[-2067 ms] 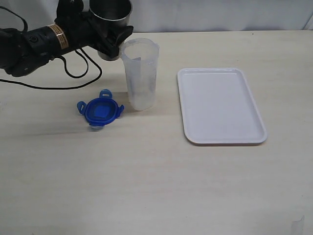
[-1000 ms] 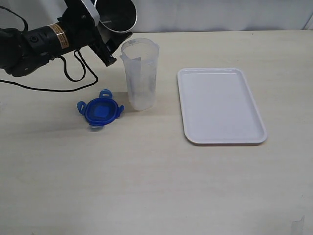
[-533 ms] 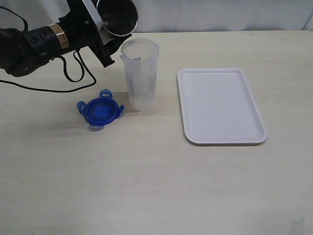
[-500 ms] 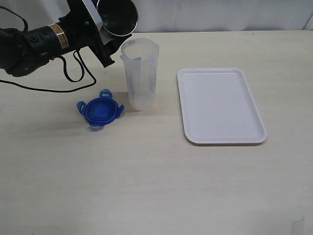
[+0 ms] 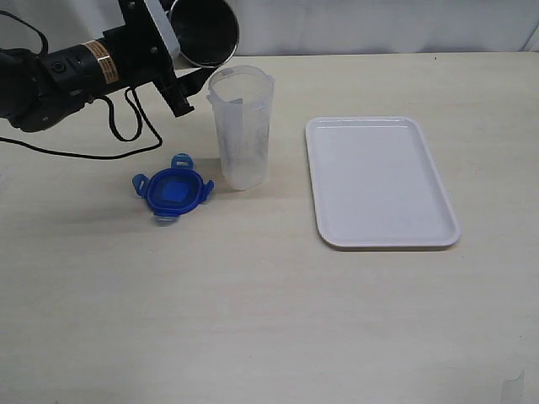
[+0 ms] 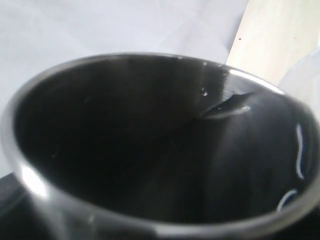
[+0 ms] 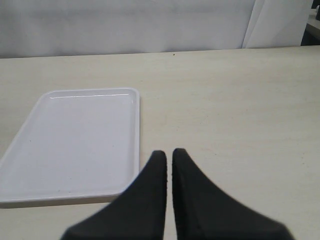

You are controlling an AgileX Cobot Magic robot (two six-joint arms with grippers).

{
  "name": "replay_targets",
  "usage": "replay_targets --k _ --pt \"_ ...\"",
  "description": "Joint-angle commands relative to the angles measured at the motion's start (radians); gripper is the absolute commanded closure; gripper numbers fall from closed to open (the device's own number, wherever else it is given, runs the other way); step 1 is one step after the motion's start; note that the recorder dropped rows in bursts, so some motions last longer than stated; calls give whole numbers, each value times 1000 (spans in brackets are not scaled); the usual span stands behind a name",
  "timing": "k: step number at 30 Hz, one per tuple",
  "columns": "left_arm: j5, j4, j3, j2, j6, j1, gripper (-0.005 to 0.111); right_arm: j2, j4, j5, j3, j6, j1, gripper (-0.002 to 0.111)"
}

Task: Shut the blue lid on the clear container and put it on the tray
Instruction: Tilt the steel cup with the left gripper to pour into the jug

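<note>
The clear container [image 5: 242, 126] stands upright and uncovered on the table. To its left the blue lid [image 5: 173, 189] lies flat on the table. The white tray [image 5: 379, 181] lies to the right with nothing on it. My left gripper [image 5: 178, 57] is shut on a grey steel cup [image 5: 205, 29], held tipped on its side just behind and above the container's rim. The cup's dark inside [image 6: 150, 150] fills the left wrist view. My right gripper [image 7: 169, 154] is shut on nothing, hovering over bare table beside the tray [image 7: 75, 140]; it does not show in the exterior view.
The left arm's black cable [image 5: 126, 126] loops on the table behind the lid. A white backdrop [image 5: 379, 25] runs along the table's far edge. Bare table surface lies in front of the lid, container and tray.
The left gripper has tipped the steel cup further over behind the container's rim, turning its mouth more towards the camera. Lid, container and tray have stayed put.
</note>
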Motion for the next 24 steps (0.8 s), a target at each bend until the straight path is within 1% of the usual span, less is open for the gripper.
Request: replay_targets --k 1,8,16,20,24 --pt "-89 -30 -18 -15 47 -2 107 -5 -1 -11 2 1 -4 104" --pt "-94 -28 -18 -15 122 -2 107 -5 -1 -11 2 1 -4 104" --pt "-110 -28 -18 -15 124 -2 107 -5 -1 -11 2 1 -4 104" --pt "-110 -28 -18 -15 171 -2 107 -5 -1 -11 2 1 -4 104" --pt "-120 -28 -18 -15 176 -2 107 -5 -1 -11 2 1 -4 104"
